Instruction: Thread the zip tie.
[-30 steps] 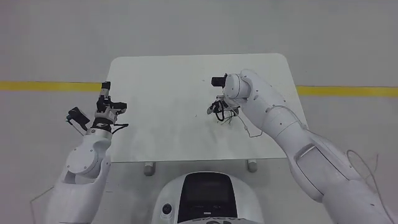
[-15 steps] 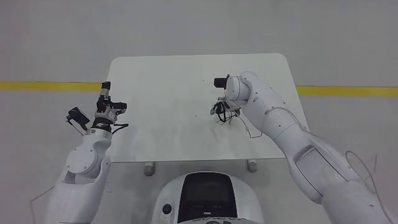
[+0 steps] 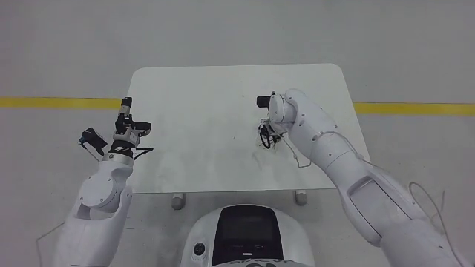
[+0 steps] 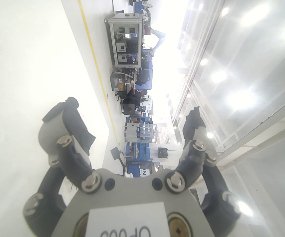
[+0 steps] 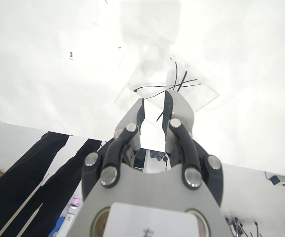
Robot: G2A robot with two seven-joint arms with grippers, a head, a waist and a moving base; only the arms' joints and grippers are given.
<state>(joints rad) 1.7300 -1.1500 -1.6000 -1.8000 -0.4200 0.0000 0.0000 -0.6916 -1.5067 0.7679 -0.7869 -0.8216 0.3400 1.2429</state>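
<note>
Table [image 3: 193, 119]; right gripper [image 5: 154, 96] (parted) at zip ties [image 5: 182, 81]

So the left gripper [image 4: 132, 109] was sticking out forward, fingers spread wide; the right gripper [image 5: 154, 97] pointed down, fingers just slightly apart.

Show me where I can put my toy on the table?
The wide bare table middle between the left gripper and right gripper is free, also the far edge. Crowded: the zip ties at the right gripper.
</note>
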